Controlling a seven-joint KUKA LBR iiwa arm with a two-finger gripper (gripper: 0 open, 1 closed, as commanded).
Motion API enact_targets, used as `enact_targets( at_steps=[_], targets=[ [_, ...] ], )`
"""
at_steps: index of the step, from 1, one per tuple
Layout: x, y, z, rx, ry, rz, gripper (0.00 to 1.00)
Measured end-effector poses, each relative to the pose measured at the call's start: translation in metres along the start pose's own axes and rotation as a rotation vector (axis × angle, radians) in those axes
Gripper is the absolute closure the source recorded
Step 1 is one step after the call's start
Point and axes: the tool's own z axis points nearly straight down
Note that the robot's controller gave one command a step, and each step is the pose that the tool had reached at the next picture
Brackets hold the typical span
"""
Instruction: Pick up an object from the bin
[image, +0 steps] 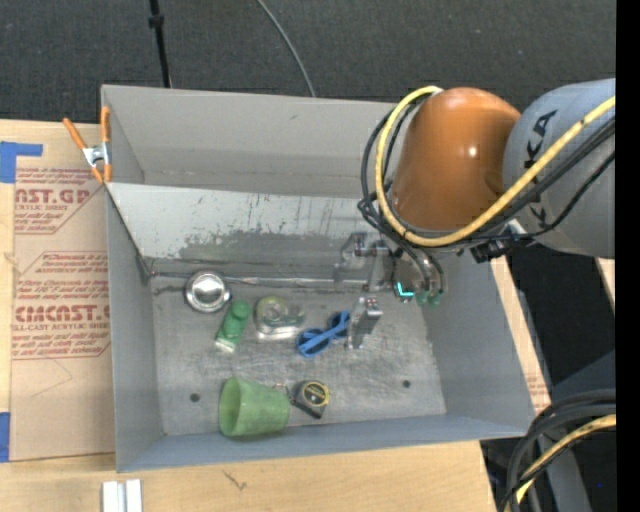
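Note:
My gripper (362, 322) hangs over the middle of the bin floor, a little right of centre, with one metal finger pointing down. Its tip is beside the right end of a blue looped thing (322, 336), perhaps a clip or scissor handles, lying flat on the floor. I cannot tell whether the finger touches it, and nothing shows between the fingers. Just left of the blue thing lies a clear tape dispenser (275, 317).
A small green bottle (231, 328) and a shiny metal cup (207, 291) lie to the left. Near the front wall are a green plastic cup (252, 408) on its side and a small black and yellow tape measure (311, 397). The arm's orange cover hangs over the bin's right side.

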Motion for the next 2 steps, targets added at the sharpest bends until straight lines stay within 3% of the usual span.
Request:
enact_targets(
  at_steps=[1, 2],
  targets=[
    [0.002, -0.009, 0.139, 0.001, -0.009, -0.403, 0.0],
    [-0.031, -0.013, 0.157, 0.001, -0.016, -0.671, 0.0]
  ],
)
